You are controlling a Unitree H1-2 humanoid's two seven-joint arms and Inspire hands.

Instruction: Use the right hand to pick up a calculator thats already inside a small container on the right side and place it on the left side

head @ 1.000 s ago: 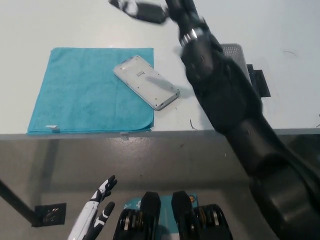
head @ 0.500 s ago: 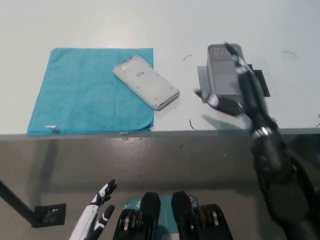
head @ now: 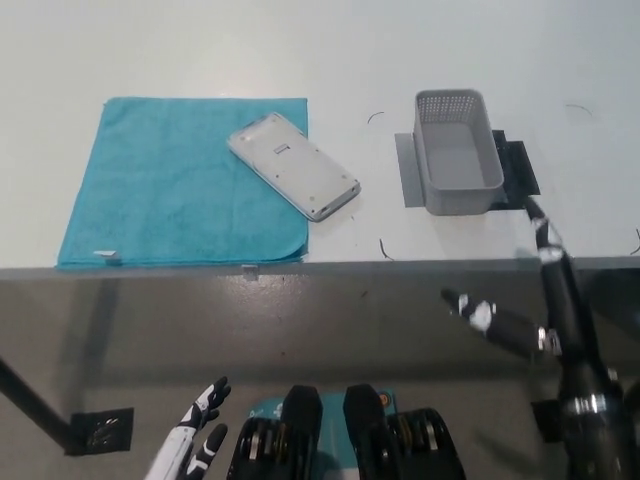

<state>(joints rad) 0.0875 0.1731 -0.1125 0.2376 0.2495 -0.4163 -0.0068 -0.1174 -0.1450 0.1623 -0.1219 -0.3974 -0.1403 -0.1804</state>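
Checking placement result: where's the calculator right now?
In the head view the calculator lies face down on the table's left half, straddling the right edge of the teal towel, well left of the empty grey basket.

right hand [head: 535, 320] withdrawing, fingers still across table edge

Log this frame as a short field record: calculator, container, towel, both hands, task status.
calculator: lies partly on the towel's right edge, partly on the table, face down
container: grey basket on the right, empty
towel: teal, spread flat on the left
right hand: across the table edge, lower right, open, holding nothing
left hand: resting at bottom left, open
table: white
task status: calculator is out of the container and on the left side
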